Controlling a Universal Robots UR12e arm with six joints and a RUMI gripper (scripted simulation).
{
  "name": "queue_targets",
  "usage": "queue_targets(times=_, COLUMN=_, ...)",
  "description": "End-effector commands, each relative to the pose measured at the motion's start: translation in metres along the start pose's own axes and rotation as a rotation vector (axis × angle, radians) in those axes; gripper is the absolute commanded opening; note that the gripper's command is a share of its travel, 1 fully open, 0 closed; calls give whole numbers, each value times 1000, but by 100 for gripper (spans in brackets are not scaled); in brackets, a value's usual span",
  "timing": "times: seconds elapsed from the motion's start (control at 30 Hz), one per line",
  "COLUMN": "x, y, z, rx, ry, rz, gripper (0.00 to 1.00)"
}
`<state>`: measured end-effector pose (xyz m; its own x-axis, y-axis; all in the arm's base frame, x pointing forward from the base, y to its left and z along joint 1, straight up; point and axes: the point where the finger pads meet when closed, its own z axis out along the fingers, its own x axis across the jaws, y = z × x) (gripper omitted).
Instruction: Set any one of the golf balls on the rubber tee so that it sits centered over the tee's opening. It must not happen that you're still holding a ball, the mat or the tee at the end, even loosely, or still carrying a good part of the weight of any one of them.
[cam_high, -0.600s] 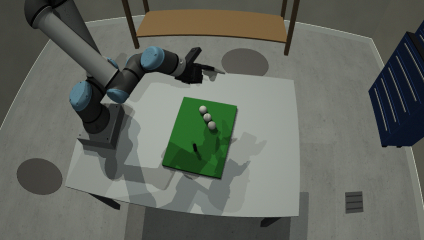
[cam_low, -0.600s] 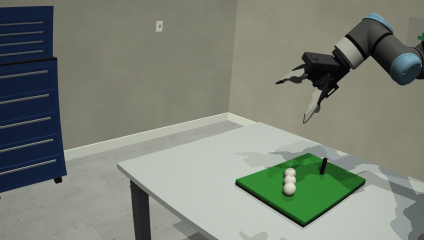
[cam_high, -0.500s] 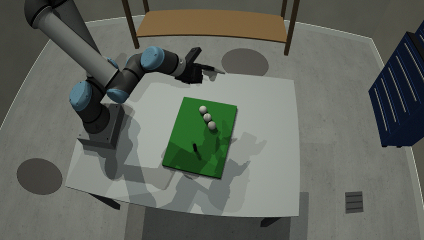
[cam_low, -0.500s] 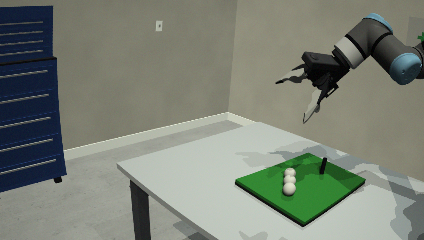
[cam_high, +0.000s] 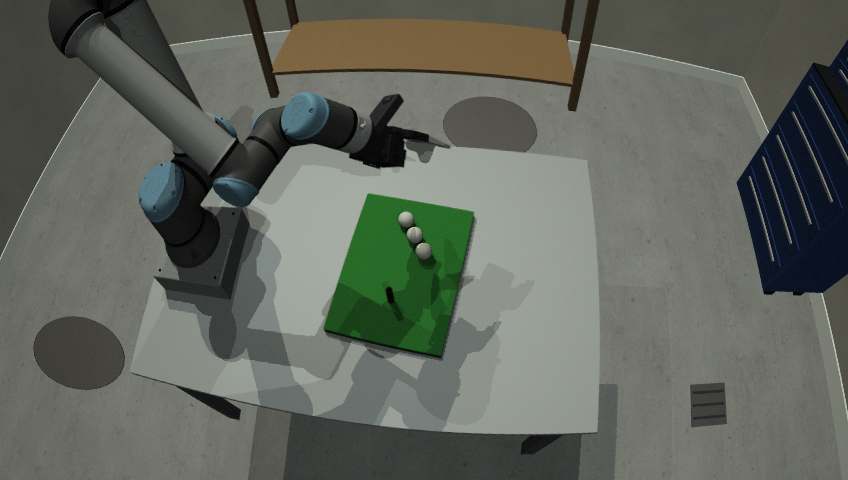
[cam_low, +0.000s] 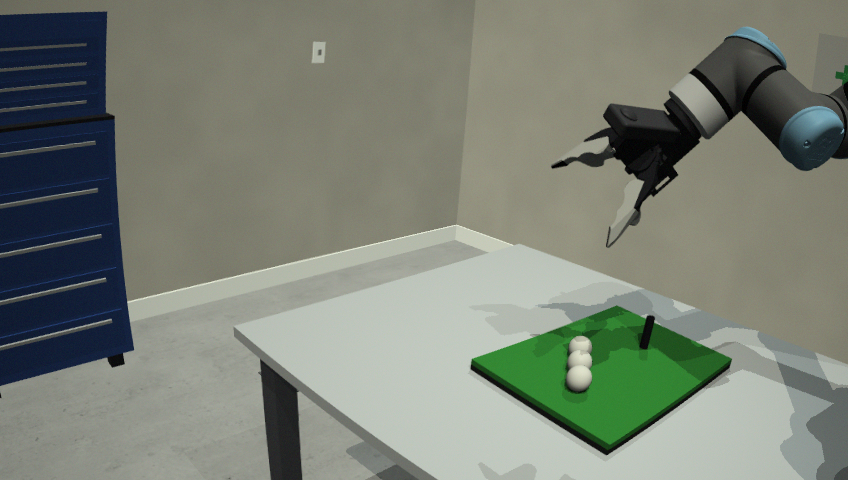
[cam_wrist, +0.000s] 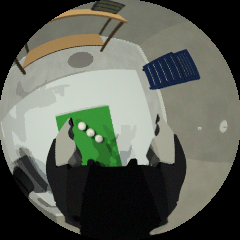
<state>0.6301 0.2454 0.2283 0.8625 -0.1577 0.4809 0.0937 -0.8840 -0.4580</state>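
Observation:
Three white golf balls (cam_high: 414, 234) lie in a touching row on a green mat (cam_high: 399, 272) on the table. They also show in the exterior view (cam_low: 579, 362) and in the wrist view (cam_wrist: 90, 132). The black rubber tee (cam_high: 389, 295) stands upright on the mat, apart from the balls; it also shows in the exterior view (cam_low: 646, 331). Its top is empty. My gripper (cam_low: 583, 202) is open and empty, high above the table's far edge, well away from the mat. It also shows in the top view (cam_high: 425, 139) and in the wrist view (cam_wrist: 112, 142).
The arm's base (cam_high: 205, 261) sits at the table's left side. A wooden bench (cam_high: 419, 47) stands behind the table. A blue drawer cabinet (cam_high: 797, 190) stands to the right on the floor.

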Motion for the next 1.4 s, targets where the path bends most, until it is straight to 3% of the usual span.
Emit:
queue_targets(times=0.0, x=1, y=0, z=0, rx=-1, ry=0, rz=-2, gripper=100)
queue_targets(times=0.17, x=-5, y=14, z=14, rx=-43, ry=-48, rz=-55, gripper=100)
queue_targets(times=0.27, x=-13, y=34, z=31, rx=-98, ry=-123, rz=-135, gripper=100)
queue_targets(times=0.43, x=-39, y=77, z=65, rx=-194, ry=-304, rz=-321, gripper=100)
queue_targets(times=0.5, x=-39, y=77, z=65, rx=-194, ry=-304, rz=-321, gripper=100)
queue_targets(times=0.57, x=-50, y=95, z=75, rx=-236, ry=-411, rz=-428, gripper=100)
queue_targets(times=0.83, x=-77, y=136, z=92, rx=-287, ry=-661, rz=-669, gripper=100)
queue_targets(times=1.2, x=-79, y=139, z=94, rx=-289, ry=-678, rz=-686, gripper=100)
queue_targets(times=1.37, x=-92, y=150, z=112, rx=-289, ry=-678, rz=-686, gripper=100)
